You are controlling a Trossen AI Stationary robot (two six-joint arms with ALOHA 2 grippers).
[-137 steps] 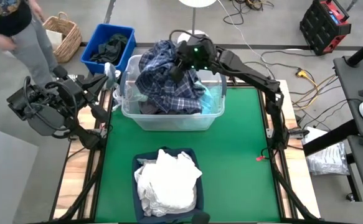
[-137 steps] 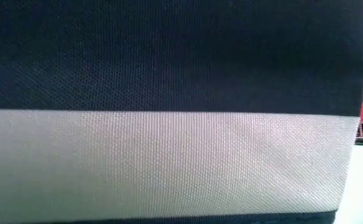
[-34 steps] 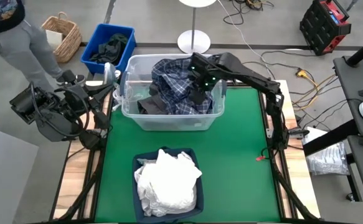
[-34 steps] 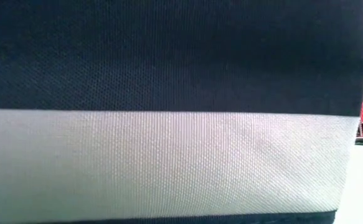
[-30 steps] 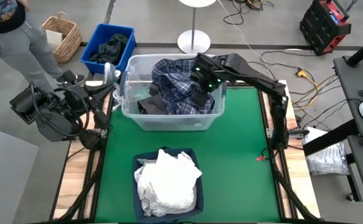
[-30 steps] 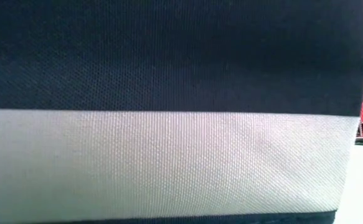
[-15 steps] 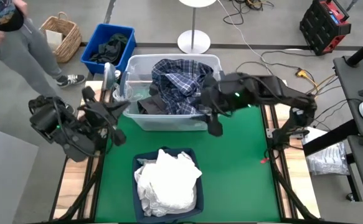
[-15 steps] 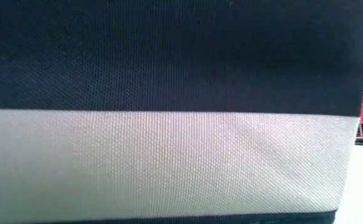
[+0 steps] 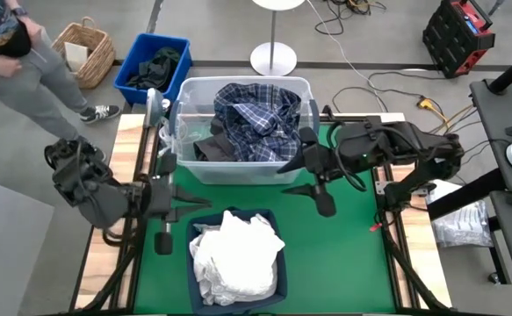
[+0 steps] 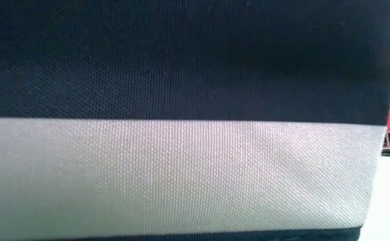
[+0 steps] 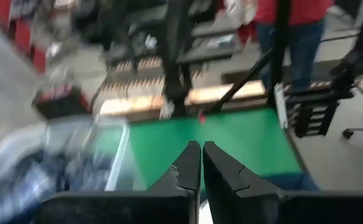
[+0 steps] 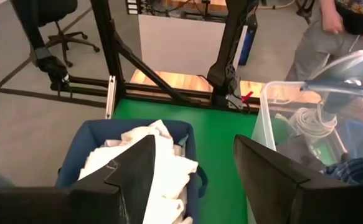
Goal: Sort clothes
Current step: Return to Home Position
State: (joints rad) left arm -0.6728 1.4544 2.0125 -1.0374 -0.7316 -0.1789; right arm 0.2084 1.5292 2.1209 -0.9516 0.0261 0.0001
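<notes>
Lying ahead of spread right claw (image 12: 193,148): white clothes (image 12: 116,149).

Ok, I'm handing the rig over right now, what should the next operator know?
Left gripper: shut, empty, at the left edge of the green mat, near the navy bin.
Right gripper: open, empty, above the mat by the clear tub.
Plaid shirt lies in the tub; white garments fill the navy bin.
Done: no garment shows loose on the mat.
Left: bring both arms home.
</notes>
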